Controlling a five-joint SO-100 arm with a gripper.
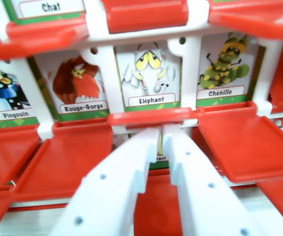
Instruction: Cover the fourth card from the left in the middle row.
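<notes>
The Eléphant card (149,74) stood uncovered in the middle of the board's visible row, showing a grey elephant with yellow eyes above its white name label. Its red flap (149,117) sat edge-on along the card's lower border, appearing as a thin red bar, while the flaps of the neighbouring cards lay flat toward the camera. Just below that bar the hand (160,132) came up from the bottom of the wrist view, its two white fingers (131,167) nearly pressed together with only a narrow slit between them and nothing pinched in it; the tips were touching or all but touching the lifted flap, and which could not be told. Through the slit showed part of a lower card (159,153) whose label ended in "rgot". At the wrist view's right of the elephant stood the Chenille card (225,66), a green and yellow caterpillar, with its red flap (244,142) lying open below it. At the wrist view's left stood the Rouge-Gorge card (77,81), then the Pingouin card (4,91) near the left edge, both uncovered. In the row above, a Chat card (50,7) showed only its label, beside more red flaps. The white frame (190,64) of the board ran between the cards.
</notes>
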